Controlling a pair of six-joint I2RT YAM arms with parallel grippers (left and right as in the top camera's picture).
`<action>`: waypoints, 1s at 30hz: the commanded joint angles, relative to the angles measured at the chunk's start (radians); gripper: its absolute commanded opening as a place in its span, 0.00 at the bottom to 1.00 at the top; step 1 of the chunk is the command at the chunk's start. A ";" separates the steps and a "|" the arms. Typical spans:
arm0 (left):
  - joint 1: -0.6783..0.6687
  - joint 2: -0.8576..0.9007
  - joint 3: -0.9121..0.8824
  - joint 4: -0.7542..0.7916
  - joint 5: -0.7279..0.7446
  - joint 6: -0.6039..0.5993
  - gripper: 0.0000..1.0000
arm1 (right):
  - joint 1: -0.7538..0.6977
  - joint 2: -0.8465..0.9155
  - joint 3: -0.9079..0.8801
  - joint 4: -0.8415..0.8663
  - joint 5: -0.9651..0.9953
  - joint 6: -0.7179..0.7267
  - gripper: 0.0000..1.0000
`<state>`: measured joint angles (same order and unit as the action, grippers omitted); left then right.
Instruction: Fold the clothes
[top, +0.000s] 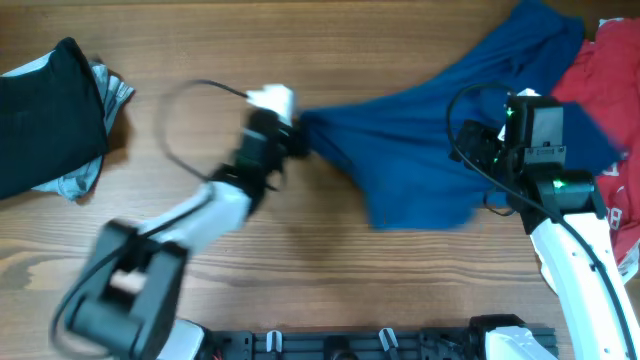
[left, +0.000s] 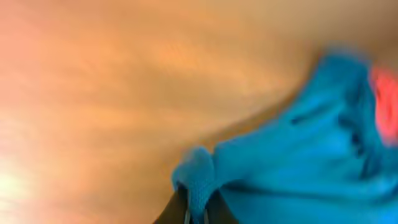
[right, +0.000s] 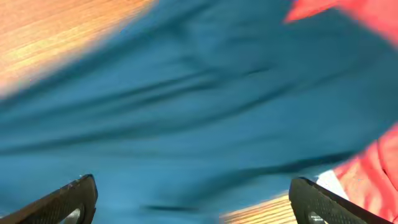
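Blue shirt (top: 420, 150) is lying across the right half of the table (top: 300, 40), drawn out into a narrow point toward the middle, and your left gripper (top: 293, 130) is sitting right at that point. From the left wrist camera you're seeing its fingers (left: 186, 214) pressed together on a small bunched tip of blue cloth, so the left gripper is pinching the shirt. That view is blurred, but the pinch is showing clearly enough.

Your right gripper (right: 193, 208) is hanging over the wide part of the shirt, near its right side. Its two fingers are standing spread far apart at the bottom corners of the right wrist view, with blue cloth and a strip of bare table between them. Whether the tips are touching the fabric, you cannot tell from these views.

Beside the blue shirt, a red shirt (top: 612, 70) is lying at the table's right edge, touching it, and some white lettering is showing low on the red cloth.

Over at the left edge, a black garment (top: 45, 110) is resting on a grey one (top: 105, 150), both well apart from the blue shirt and from both grippers.
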<state>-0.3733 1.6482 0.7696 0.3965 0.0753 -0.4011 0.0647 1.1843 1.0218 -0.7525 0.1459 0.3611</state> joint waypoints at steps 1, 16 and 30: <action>0.286 -0.080 0.071 0.007 -0.055 0.027 0.04 | -0.002 -0.010 0.018 0.000 -0.011 0.007 0.99; 0.259 -0.032 0.160 -0.981 0.448 -0.132 1.00 | -0.002 -0.010 0.018 -0.004 -0.011 0.008 1.00; 0.030 0.003 0.107 -0.846 0.323 -0.499 1.00 | -0.002 -0.010 0.018 0.000 -0.012 0.009 1.00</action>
<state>-0.2821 1.6161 0.8932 -0.4911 0.4164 -0.7887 0.0647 1.1843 1.0222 -0.7555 0.1459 0.3614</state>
